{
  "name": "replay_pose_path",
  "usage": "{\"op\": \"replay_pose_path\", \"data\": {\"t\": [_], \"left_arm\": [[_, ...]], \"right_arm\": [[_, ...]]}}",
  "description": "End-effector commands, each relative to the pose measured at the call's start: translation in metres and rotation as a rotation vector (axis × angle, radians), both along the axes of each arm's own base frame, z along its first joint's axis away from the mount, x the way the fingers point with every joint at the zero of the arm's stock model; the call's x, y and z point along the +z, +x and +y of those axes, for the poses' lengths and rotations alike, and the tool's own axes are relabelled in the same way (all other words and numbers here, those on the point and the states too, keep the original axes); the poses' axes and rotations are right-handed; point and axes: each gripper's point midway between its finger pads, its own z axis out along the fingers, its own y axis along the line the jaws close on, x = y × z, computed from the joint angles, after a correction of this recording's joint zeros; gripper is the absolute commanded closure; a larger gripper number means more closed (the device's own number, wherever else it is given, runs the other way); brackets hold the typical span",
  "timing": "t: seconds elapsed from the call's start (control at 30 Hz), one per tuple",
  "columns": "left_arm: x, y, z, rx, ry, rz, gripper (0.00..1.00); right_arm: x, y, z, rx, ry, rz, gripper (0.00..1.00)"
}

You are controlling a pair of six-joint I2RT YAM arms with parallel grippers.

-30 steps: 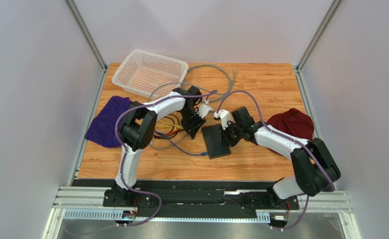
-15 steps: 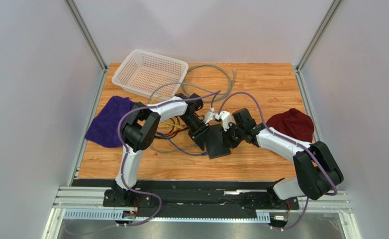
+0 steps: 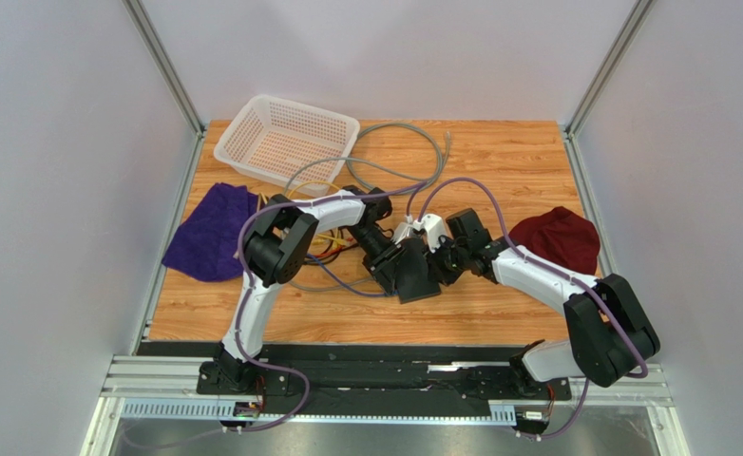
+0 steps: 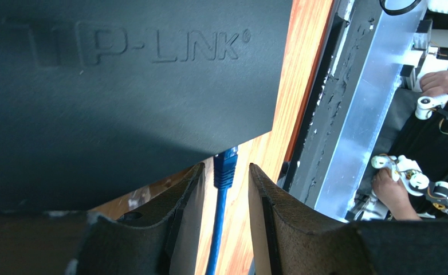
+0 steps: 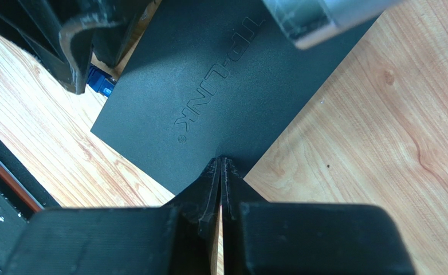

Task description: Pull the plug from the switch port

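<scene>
The switch (image 3: 417, 275), a flat black box with a raised brand name on top (image 4: 123, 86), lies mid-table. A blue plug (image 4: 225, 163) on a blue cable (image 4: 215, 240) enters the switch's left edge. My left gripper (image 4: 226, 168) straddles that plug, open, with a gap on each side of it. In the top view the left gripper (image 3: 386, 269) sits against the switch's left edge. My right gripper (image 5: 219, 161) is shut and empty, its tips at a corner of the switch (image 5: 209, 86). The blue plug (image 5: 100, 80) also shows in the right wrist view.
A white mesh basket (image 3: 285, 141) stands at the back left and a purple cloth (image 3: 211, 231) lies by the left edge. At the right is a dark red cloth (image 3: 558, 236). Grey cable (image 3: 413, 142) loops at the back, with yellow and orange cables (image 3: 323, 245) under the left arm.
My left gripper has moved right and nearer, onto the switch's left edge and around the plug, its jaws narrowing a little. The right gripper has hardly moved, staying shut.
</scene>
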Motion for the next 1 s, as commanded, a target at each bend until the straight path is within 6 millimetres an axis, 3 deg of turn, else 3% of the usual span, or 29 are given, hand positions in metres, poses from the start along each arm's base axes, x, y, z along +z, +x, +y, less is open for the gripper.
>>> {"op": "replay_pose_path", "data": {"t": [0.0, 0.67, 0.83, 0.97], "left_arm": [[-0.001, 0.006, -0.013, -0.008, -0.044, -0.021, 0.57], [-0.018, 0.005, -0.019, 0.04, 0.024, 0.023, 0.6], [-0.022, 0.019, -0.014, 0.17, 0.043, 0.048, 0.6], [-0.012, 0.026, -0.026, 0.234, -0.042, 0.124, 0.61]], "right_arm": [[-0.006, -0.005, -0.011, 0.003, -0.044, 0.009, 0.95], [-0.005, -0.007, -0.009, 0.009, -0.036, 0.014, 0.95], [-0.008, -0.004, -0.008, 0.001, -0.039, 0.027, 0.95], [-0.007, -0.002, -0.004, -0.011, -0.032, 0.038, 0.95]]}}
